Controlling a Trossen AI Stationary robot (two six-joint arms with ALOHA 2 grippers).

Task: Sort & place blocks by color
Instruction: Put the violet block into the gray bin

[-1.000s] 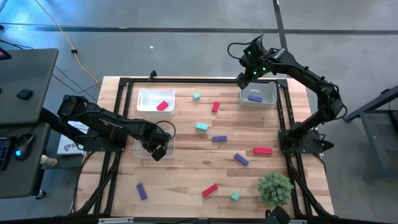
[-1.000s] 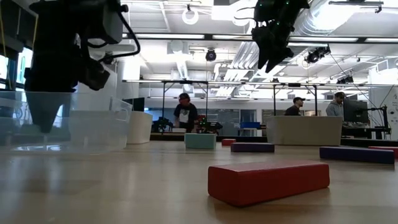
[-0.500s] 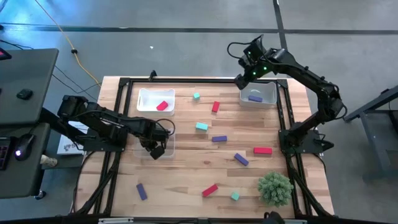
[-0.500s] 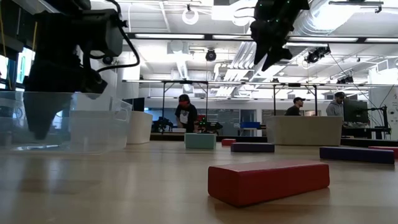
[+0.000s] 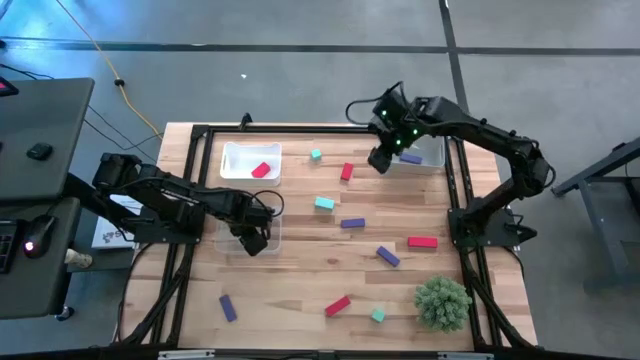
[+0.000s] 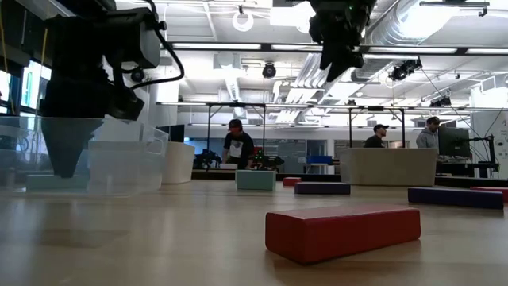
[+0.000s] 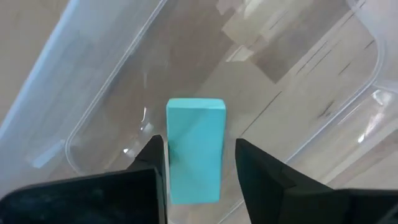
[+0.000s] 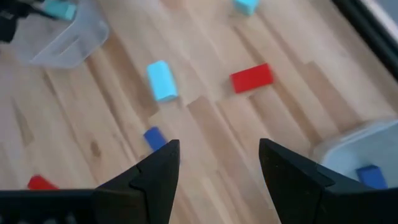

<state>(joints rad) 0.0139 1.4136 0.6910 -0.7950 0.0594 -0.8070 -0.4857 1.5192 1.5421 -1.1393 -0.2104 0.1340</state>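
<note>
The left gripper (image 5: 255, 240) hangs inside the clear plastic bin (image 7: 348, 118) at the table's left edge, fingers spread, a teal rectangular block (image 7: 194, 149) lying flat on the bin floor between them. The right gripper (image 5: 381, 160), fingers spread and empty, hovers over bare wood just beside the far-right clear bin (image 5: 432, 155), near a red bar (image 5: 347, 171); other blocks lie scattered well apart.
</note>
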